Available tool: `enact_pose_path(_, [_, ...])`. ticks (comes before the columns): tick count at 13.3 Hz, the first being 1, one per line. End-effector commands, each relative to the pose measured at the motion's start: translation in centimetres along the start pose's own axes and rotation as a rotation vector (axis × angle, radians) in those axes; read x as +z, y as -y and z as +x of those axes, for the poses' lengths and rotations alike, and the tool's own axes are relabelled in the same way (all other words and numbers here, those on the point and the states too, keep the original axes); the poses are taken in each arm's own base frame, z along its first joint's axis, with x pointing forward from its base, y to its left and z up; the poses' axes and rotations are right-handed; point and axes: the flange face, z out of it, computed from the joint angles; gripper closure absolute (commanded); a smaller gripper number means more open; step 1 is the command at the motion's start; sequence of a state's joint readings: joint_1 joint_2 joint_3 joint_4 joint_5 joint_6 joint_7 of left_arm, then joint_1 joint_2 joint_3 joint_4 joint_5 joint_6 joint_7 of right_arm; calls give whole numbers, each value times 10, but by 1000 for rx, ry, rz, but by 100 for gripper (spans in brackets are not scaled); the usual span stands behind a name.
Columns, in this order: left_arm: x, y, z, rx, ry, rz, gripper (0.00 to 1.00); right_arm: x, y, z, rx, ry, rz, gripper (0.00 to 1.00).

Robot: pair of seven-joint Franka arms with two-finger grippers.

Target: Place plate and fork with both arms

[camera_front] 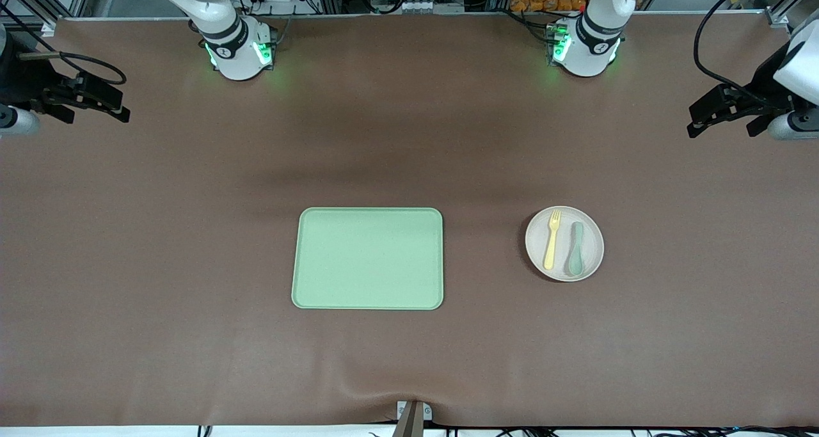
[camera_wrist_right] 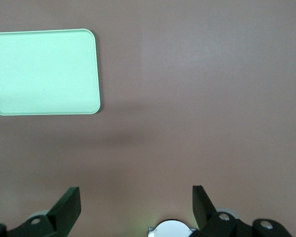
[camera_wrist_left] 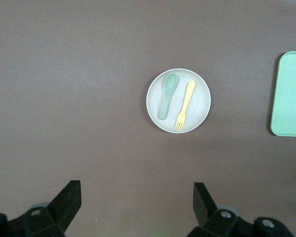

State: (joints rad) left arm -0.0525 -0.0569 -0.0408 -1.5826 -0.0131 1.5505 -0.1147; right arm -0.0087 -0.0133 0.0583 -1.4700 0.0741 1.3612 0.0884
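The off-white plate (camera_front: 595,245) lies on the brown table toward the left arm's end, beside the tray. On it lie the pale yellow fork (camera_front: 551,238) and a grey-green spoon (camera_front: 576,249), side by side. The left wrist view shows the plate (camera_wrist_left: 200,111), fork (camera_wrist_left: 185,104) and spoon (camera_wrist_left: 166,96) well ahead of my left gripper (camera_wrist_left: 136,197), which is open and empty. My left gripper (camera_front: 704,120) hangs high over its end of the table. My right gripper (camera_front: 96,107) hangs over the other end; it is open and empty (camera_wrist_right: 136,200).
A rectangular pale green tray (camera_front: 368,258) lies in the middle of the table and holds nothing; it also shows in the right wrist view (camera_wrist_right: 44,71) and at the edge of the left wrist view (camera_wrist_left: 288,94). The brown cloth has a wrinkle at the front edge (camera_front: 413,395).
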Motion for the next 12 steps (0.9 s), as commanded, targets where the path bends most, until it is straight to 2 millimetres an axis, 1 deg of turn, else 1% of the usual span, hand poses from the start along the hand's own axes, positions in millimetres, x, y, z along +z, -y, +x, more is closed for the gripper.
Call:
enact_pose_path(1, [-5,0,-4,7,1,23,0,-2,1,-2,-1,3,2,0])
enact_pose_path(5, [-5,1,0,9,-1,22,0,-1,1,-2,-1,3,2,0])
enact_pose_path(7, [-3,1,-2,10,13,21,0,-2,1,-2,-2,2,4,0])
enact_pose_path(12, [-4,1,-2,6,9,5,0,-2,-1,-2,2,3,2,0])
